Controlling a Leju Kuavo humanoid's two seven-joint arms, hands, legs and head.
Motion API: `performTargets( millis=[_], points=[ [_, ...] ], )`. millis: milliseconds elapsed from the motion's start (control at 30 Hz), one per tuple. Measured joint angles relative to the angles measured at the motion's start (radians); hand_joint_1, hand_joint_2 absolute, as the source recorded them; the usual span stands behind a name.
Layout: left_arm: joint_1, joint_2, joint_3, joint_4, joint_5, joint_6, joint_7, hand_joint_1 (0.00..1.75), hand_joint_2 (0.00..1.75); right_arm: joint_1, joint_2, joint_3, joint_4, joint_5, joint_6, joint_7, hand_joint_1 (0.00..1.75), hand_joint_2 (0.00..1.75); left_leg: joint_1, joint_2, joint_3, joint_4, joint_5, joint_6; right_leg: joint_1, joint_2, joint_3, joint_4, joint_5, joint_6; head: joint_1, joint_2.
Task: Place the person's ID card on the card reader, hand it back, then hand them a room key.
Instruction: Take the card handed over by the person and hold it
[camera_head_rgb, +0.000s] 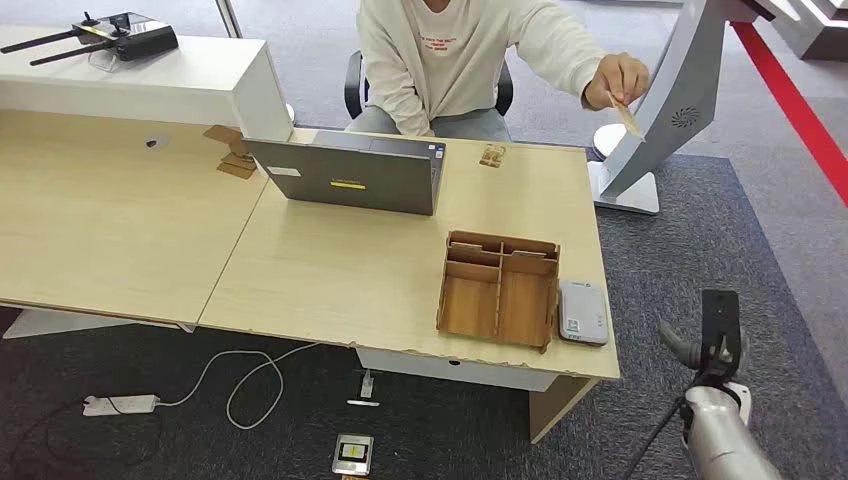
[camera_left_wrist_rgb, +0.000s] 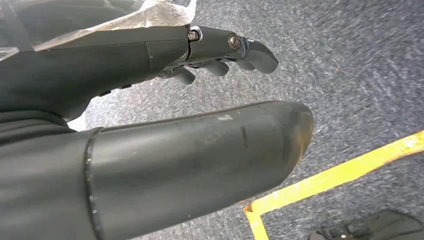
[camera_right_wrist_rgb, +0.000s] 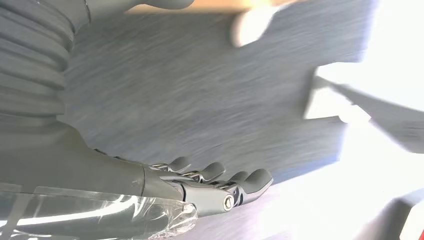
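A person in a white sweatshirt sits behind the desk and holds a tan card out past the desk's right end. The grey-white card reader lies at the front right corner of the table, beside a wooden compartment tray. A small brown wooden piece lies near the person. My right hand is raised off the table's right edge, below the card, fingers stretched and empty. My left hand hangs over the carpet, fingers apart, holding nothing.
An open grey laptop stands mid-table. A black router sits on the white counter at the back left. A white curved stand rises right of the table. A power strip, cable and small device lie on the floor.
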Motion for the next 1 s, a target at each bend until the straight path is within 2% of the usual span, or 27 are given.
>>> performTargets(
  millis=[133, 233, 433, 667, 1000],
  points=[
    [0.001, 0.0, 0.0, 0.0, 0.0, 0.009, -0.005, 0.0, 0.0, -0.045, 0.012, 0.045, -0.116, -0.044, 0.014, 0.037, 0.0, 1.75, 0.0, 0.0, 0.0, 0.0, 0.0, 0.0, 0.0, -0.001, 0.0, 0.0, 0.0, 0.0, 0.0, 0.0],
    [0.002, -0.001, 0.0, 0.0, 0.0, 0.014, -0.005, 0.0, 0.0, -0.064, 0.026, 0.088, -0.209, -0.03, 0.019, 0.033, 0.0, 1.75, 0.0, 0.0, -0.001, 0.0, 0.0, 0.0, 0.0, -0.001, 0.0, 0.0, 0.0, 0.0, 0.0, 0.0],
    [0.001, -0.002, 0.0, 0.0, 0.0, 0.012, -0.024, 0.0, 0.0, -0.097, 0.075, 0.247, -0.337, 0.207, -0.014, 0.02, 0.0, 1.75, 0.001, 0.0, -0.001, 0.0, 0.0, 0.0, 0.0, 0.0, -0.002, 0.0, 0.0, 0.0, 0.0, 0.0],
    [0.002, -0.008, 0.0, 0.0, 0.011, 0.014, -0.025, 0.0, 0.0, -0.122, 0.133, 0.395, -0.387, 0.255, -0.021, 0.026, 0.0, 1.75, 0.001, -0.001, -0.002, 0.0, 0.0, 0.0, 0.001, -0.001, -0.002, 0.0, -0.001, 0.0, 0.0, 0.0],
    [0.002, -0.014, 0.0, 0.0, 0.021, 0.027, -0.025, 0.0, 0.0, -0.139, 0.162, 0.484, -0.41, 0.263, -0.022, 0.042, 0.0, 1.75, 0.001, -0.001, -0.002, 0.0, 0.0, 0.0, 0.001, -0.001, -0.002, 0.0, -0.001, 0.0, 0.0, 0.0]
  ],
)
